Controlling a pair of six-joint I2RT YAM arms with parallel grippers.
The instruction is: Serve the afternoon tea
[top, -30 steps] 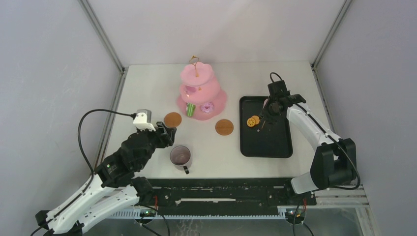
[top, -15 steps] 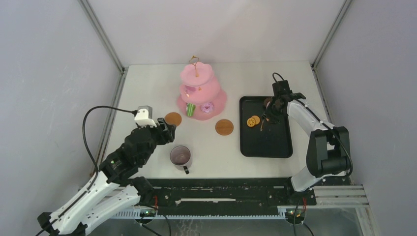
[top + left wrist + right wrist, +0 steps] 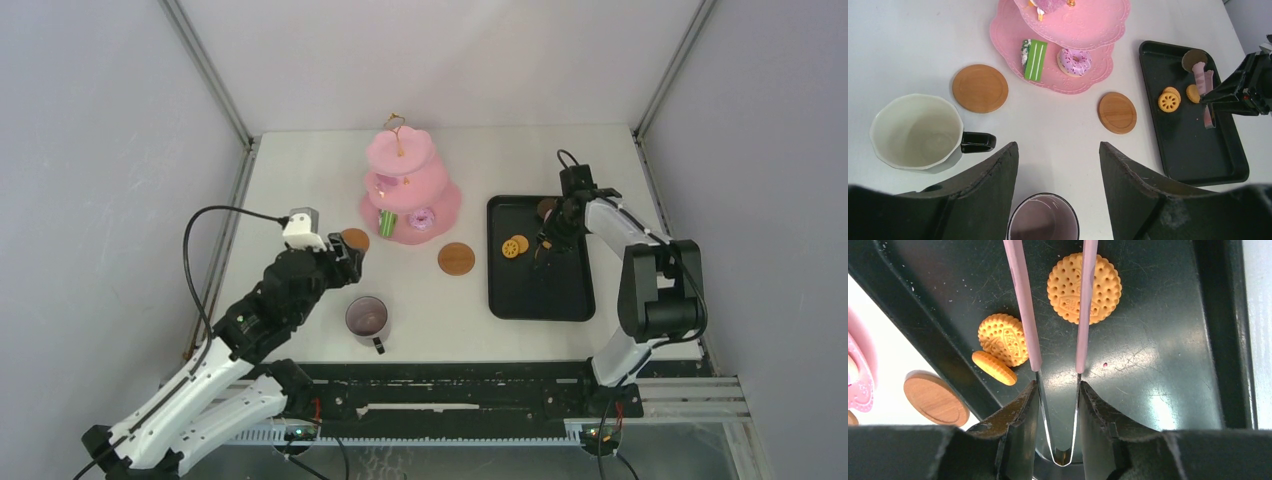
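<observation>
The pink three-tier cake stand (image 3: 405, 190) stands at the back centre and holds a green cake slice (image 3: 1034, 53) and a pink donut (image 3: 1076, 60). My left gripper (image 3: 1058, 146) is open and empty above the table. A dark mug with a purple inside (image 3: 1043, 220) sits just below it, and a cream-lined mug (image 3: 915, 131) sits to its left. Two brown coasters (image 3: 980, 88) (image 3: 1117, 112) lie in front of the stand. My right gripper (image 3: 1058, 385) is shut on the metal tongs (image 3: 1020, 300) over the black tray (image 3: 1158, 390). The tongs are open above a round biscuit (image 3: 1103, 287).
Two more biscuits (image 3: 1002, 339) (image 3: 993, 367) lie at the tray's left side. The black tray (image 3: 540, 290) sits right of the stand. In the top view the left arm (image 3: 270, 310) hides the cream-lined mug. Walls close in the table on three sides.
My left gripper has moved forward toward the left coaster and the stand, staying open. My right gripper with the tongs has shifted slightly toward the far right of the tray.
</observation>
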